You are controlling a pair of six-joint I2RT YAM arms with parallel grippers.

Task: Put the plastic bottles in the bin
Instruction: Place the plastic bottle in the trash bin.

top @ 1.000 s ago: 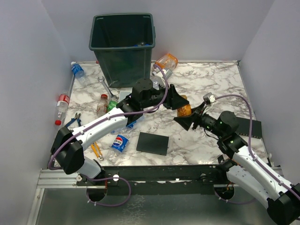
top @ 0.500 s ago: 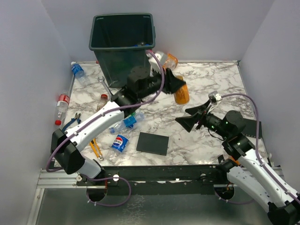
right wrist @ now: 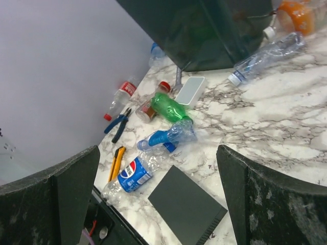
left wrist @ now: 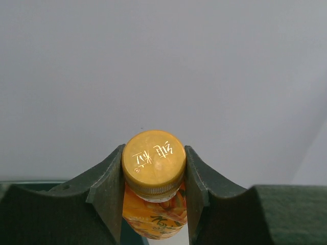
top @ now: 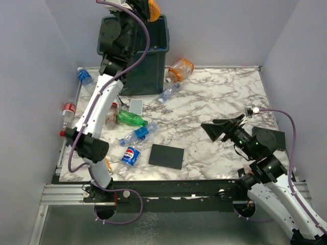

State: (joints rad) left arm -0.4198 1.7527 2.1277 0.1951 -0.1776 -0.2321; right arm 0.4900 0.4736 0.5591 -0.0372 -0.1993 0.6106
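My left gripper is shut on the neck of an orange-labelled bottle with a gold cap, held high over the dark green bin. My right gripper is open and empty above the right of the table. On the table lie a large orange bottle, a clear bottle, a green bottle, a crushed blue bottle and a Pepsi bottle. The right wrist view shows the bin, green bottle and Pepsi bottle beyond the right gripper.
A flat black plate lies near the front. Blue pliers, a yellow cutter, a wrench and a white box lie at the left. Two bottles lie by the left wall.
My left arm has lifted the orange bottle from mid-table up and back to above the bin. My right gripper has drawn back to the right, open and empty.
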